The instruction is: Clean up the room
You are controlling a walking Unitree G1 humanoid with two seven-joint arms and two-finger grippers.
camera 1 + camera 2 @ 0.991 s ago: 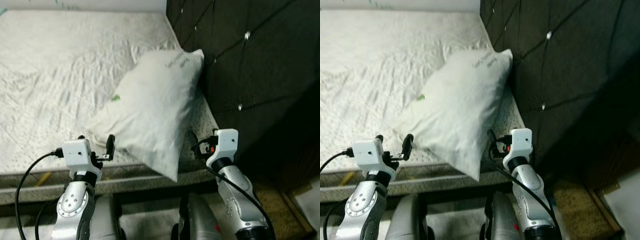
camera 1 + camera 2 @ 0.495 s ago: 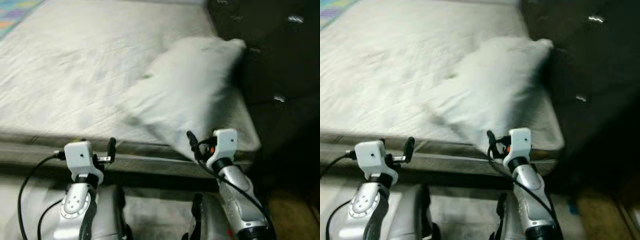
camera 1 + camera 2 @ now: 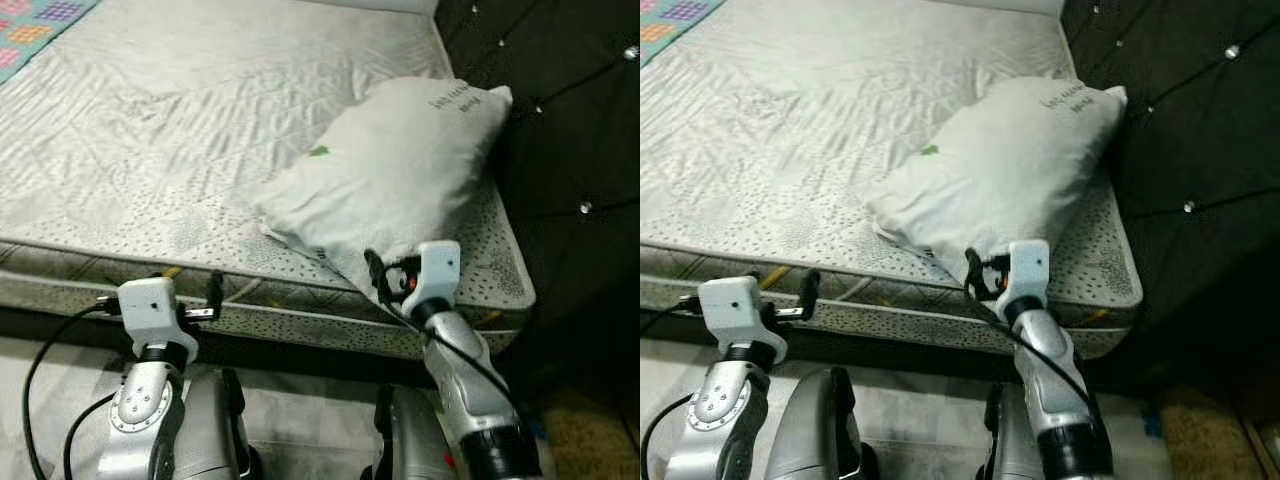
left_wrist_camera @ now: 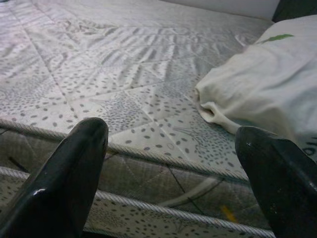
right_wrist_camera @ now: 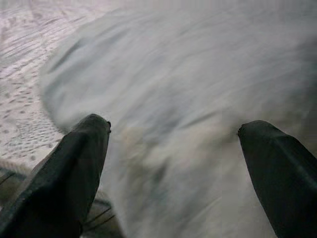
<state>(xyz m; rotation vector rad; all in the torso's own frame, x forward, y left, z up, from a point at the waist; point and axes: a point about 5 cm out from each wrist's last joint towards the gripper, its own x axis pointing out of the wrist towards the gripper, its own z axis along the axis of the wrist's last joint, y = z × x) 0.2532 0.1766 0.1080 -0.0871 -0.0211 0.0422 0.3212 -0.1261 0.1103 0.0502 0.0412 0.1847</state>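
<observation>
Right wrist view blurred, right tool (image 5: 173,163) spread at pillow (image 3: 400,180), left tool (image 4: 178,168) spread near mattress (image 3: 180,130) edge.

Wide stretch of bare mattress (image 3: 200,130) open left of the pillow (image 3: 400,180); dark padded headboard (image 3: 570,130) walling off the right side, pillow pressed against it. Right pincer (image 5: 173,144), fingers spread, close up at the pillow's near corner; left pincer (image 4: 173,163) spread at the mattress edge.

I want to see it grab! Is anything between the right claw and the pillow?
No. In the right wrist view the right gripper faces the pillow directly.
</observation>
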